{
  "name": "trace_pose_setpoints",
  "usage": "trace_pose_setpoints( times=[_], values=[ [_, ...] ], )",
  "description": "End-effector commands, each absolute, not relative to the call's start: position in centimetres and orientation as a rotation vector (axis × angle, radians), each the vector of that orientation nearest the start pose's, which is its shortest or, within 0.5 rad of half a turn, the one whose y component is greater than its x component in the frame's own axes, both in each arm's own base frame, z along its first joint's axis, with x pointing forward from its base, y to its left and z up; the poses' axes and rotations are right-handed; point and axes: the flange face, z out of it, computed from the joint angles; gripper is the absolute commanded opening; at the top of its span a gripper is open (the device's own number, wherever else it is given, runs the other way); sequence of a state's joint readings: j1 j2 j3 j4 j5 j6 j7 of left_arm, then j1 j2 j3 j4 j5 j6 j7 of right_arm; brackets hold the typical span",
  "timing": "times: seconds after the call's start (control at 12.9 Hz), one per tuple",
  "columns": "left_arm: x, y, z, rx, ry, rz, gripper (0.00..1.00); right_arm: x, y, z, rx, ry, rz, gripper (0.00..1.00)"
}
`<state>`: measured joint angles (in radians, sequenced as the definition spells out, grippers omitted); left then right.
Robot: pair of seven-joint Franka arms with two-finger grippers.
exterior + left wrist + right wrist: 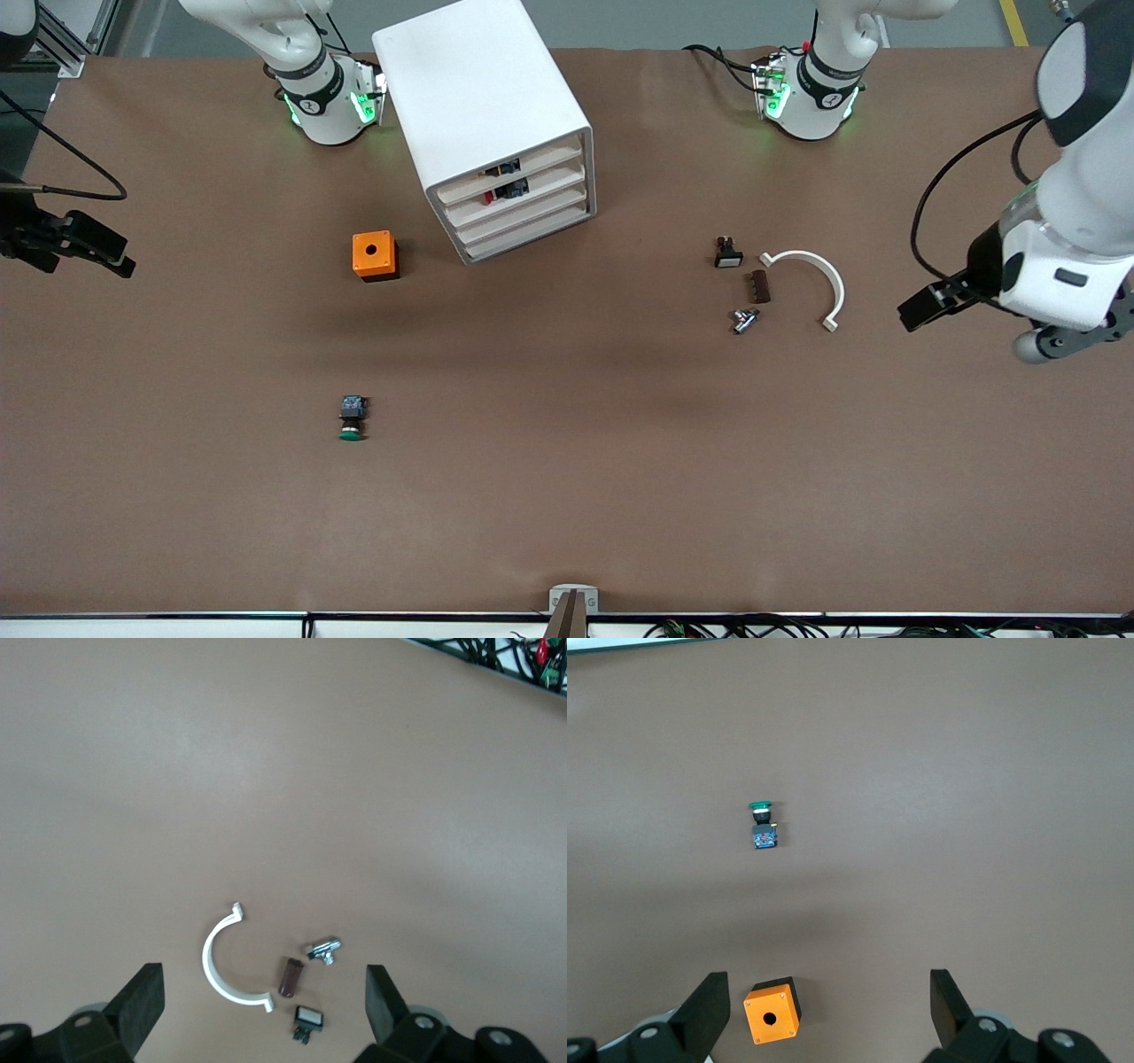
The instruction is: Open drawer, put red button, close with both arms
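Observation:
The white cabinet [478,89] stands between the two arm bases, and all the drawers look pushed in. In the gap above the second drawer's front [554,184] I see a small black and blue body with a red bit, the red button [505,190]. My left gripper [917,312] is open and empty over the table at the left arm's end; its wrist view [266,1010] shows small parts below it. My right gripper [106,250] is open and empty over the right arm's end; its wrist view [828,1010] shows the orange box below it.
An orange box with a hole [373,254] [771,1014] sits beside the cabinet. A green-capped button [352,418] [762,824] lies nearer the front camera. A white half ring [819,275] [217,961], a brown piece [760,286], a metal fitting [744,319] and a small black switch [728,252] lie together.

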<state>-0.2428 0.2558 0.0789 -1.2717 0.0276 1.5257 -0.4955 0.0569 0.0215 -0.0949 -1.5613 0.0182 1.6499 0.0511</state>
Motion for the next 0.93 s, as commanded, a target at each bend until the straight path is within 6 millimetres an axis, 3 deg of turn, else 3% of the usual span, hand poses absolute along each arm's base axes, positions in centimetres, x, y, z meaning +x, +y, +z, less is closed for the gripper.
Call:
trace_pose_setpoints(
  times=[0.0,0.08,0.23,0.39,0.85],
  values=[
    [60.3,-8.9,62.4,-3.093,-0.411,0.018,1.00,56.2,-1.8,63.2,-3.107,0.126,-0.119,1.00],
    [59.4,-8.4,62.8,-3.103,-0.362,0.044,1.00,56.2,-1.7,63.2,-3.107,0.123,-0.121,1.00],
    [57.9,-5.3,63.9,-3.121,-0.289,0.042,1.00,56.1,-1.7,63.3,-3.106,0.123,-0.121,1.00],
    [56.0,-3.8,64.6,-3.131,-0.237,0.041,1.00,56.1,-1.7,63.4,-3.104,0.123,-0.126,1.00],
    [51.5,-3.1,65.1,-3.141,-0.240,0.038,1.00,55.7,-1.7,63.6,-3.104,0.170,-0.080,1.00]
  ],
)
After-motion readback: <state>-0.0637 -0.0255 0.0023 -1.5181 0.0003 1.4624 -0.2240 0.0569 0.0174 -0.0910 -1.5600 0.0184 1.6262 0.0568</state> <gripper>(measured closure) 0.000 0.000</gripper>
